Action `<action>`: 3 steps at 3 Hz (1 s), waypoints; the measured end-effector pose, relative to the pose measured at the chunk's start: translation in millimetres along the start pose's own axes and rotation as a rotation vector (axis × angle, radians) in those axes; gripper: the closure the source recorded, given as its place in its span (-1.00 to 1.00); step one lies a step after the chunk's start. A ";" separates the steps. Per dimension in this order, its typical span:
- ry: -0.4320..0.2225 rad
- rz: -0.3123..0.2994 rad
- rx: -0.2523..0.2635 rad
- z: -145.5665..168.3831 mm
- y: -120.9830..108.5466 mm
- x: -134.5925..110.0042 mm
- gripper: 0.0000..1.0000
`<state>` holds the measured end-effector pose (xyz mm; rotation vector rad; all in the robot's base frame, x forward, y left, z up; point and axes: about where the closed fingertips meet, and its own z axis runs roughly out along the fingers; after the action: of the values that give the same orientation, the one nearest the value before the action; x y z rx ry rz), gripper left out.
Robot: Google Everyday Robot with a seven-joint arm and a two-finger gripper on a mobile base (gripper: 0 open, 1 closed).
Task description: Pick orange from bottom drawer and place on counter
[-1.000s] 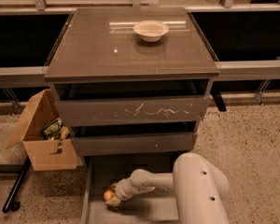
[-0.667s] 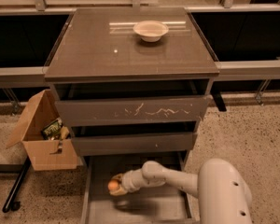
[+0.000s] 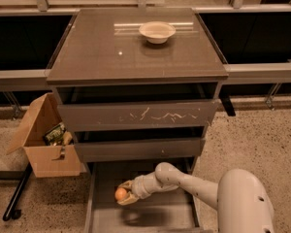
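The orange (image 3: pixel 120 194) is small and round, held between the fingers of my gripper (image 3: pixel 122 195), which is shut on it a little above the floor of the bottom drawer (image 3: pixel 155 212). That drawer is pulled out at the foot of the cabinet, and a dark shadow lies on its grey floor under the gripper. My white arm (image 3: pixel 194 186) reaches in from the lower right. The counter (image 3: pixel 97 52) is the glossy grey-brown cabinet top above.
A cream bowl (image 3: pixel 157 31) stands at the back of the counter. The drawer with the white-scratched front (image 3: pixel 138 114) and the middle drawer (image 3: pixel 140 148) stick out slightly above the gripper. An open cardboard box (image 3: pixel 46 144) sits on the floor to the left.
The gripper with the orange has risen from the drawer floor and moved slightly back; the arm has drawn away to the right.
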<state>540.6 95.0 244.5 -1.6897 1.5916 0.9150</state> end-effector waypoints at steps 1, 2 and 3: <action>0.000 0.000 0.000 0.0 0.0 0.0 1.00; -0.011 -0.045 -0.012 -22.5 3.0 -23.2 1.00; -0.041 -0.137 -0.012 -67.3 12.3 -73.4 1.00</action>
<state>530.5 79.2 343.1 -1.7531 1.4266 0.8855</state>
